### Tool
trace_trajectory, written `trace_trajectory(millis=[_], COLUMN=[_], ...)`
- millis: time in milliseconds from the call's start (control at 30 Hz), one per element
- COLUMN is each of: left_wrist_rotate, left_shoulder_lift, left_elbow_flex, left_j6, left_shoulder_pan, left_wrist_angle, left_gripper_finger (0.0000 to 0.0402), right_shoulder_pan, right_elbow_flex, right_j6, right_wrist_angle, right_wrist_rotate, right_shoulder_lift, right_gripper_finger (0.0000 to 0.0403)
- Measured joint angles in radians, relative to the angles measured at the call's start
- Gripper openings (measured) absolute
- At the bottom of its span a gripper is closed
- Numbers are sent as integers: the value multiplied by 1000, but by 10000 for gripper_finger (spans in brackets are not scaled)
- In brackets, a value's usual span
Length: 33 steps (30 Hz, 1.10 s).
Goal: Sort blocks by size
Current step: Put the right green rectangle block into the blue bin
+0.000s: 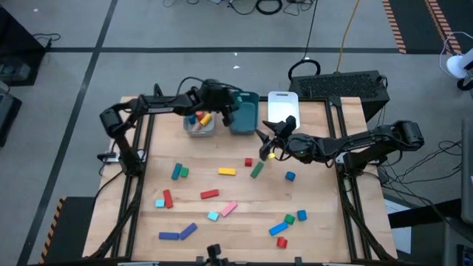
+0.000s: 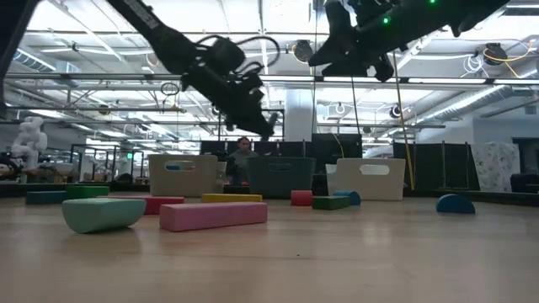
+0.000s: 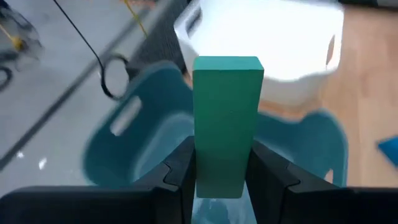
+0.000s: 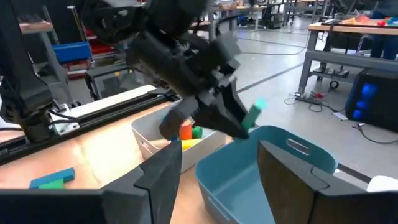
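Cyan and pink blocks lay nearest the low camera while a green bar hung over the teal tray.

Cyan block and pink bar rested on the tabletop toward its front edge, other blocks scattered around them. Left tool was clamped on the green bar, holding it above the teal tray at the back edge, between the grey tray and white tray. Right tool hovered in front of the white tray, its fingers parted and holding nothing.
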Motion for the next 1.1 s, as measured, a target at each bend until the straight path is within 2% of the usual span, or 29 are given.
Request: trace_trajectory(millis=[233, 400, 667, 867, 1100], left_wrist_rotate=[0, 0, -2, -12, -21], left_shoulder_lift=[149, 228, 327, 351, 344], left_elbow_flex=[162, 262, 400, 420, 420], left_j6=[22, 44, 52, 78, 137], left_shoulder_pan=[-1, -2, -3, -3, -7], left_wrist_angle=[-197, -323, -435, -461, -458], left_gripper_finger=[109, 109, 109, 114, 147], right_shoulder_pan=[0, 0, 0, 0, 0], right_elbow_flex=[0, 0, 0, 0, 0], right_j6=[44, 51, 66, 111, 134], right_wrist_angle=[-123, -143, -189, -289, -395], right_wrist_rotate=[0, 0, -6, -82, -171], right_shoulder_lift=[0, 0, 0, 0, 0], right_gripper_finger=[192, 192, 192, 192, 192])
